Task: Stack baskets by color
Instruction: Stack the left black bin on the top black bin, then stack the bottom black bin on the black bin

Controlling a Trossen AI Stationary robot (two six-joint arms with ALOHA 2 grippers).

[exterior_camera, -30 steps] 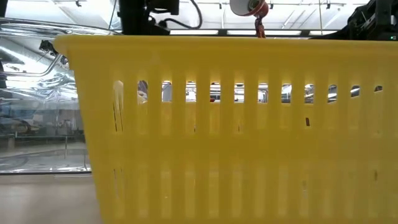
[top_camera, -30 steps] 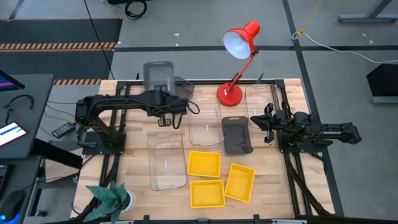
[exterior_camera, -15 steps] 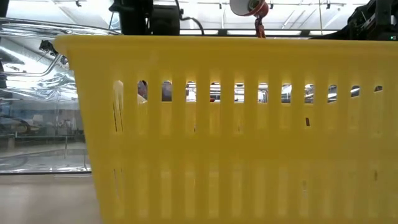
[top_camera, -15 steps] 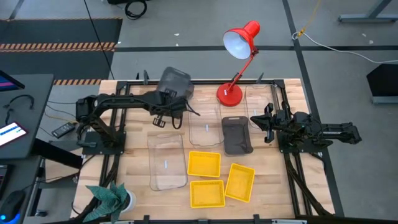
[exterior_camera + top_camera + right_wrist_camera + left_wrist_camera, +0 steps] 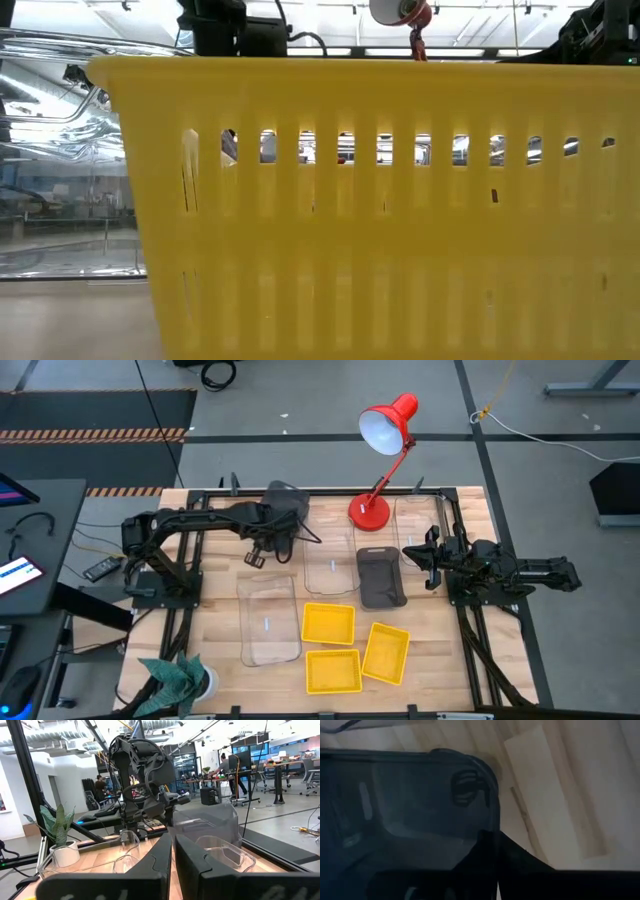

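My left gripper (image 5: 274, 526) hangs over the far middle of the table, shut on a dark grey see-through basket (image 5: 286, 503), which fills the left wrist view (image 5: 405, 815) and shows tilted in the right wrist view (image 5: 205, 820). On the table lie another dark grey basket (image 5: 381, 578), clear baskets (image 5: 268, 618) (image 5: 328, 570) and three yellow baskets (image 5: 328, 623) (image 5: 332, 670) (image 5: 386, 653). A yellow basket wall (image 5: 380, 210) fills the low view. My right gripper (image 5: 408, 550) waits at the right, shut (image 5: 173, 862), holding nothing. My left gripper pinches the dark grey basket's side wall (image 5: 492, 827) below a rounded corner, one finger showing through the wall and one outside it. The fingers slant steeply down from above. The basket is tilted and stands above the tabletop.
A red desk lamp (image 5: 385, 450) stands on the far edge right of the held basket. A further clear basket (image 5: 415, 520) lies at the far right. A potted plant (image 5: 180, 675) stands at the near left corner. Bare wood shows at the table's near left.
My left gripper has gone down with the dark grey basket, rolling its wrist. The basket, earlier spread broad to the high view near the far edge, has turned and tipped, and now shows smaller and nearer the lamp.
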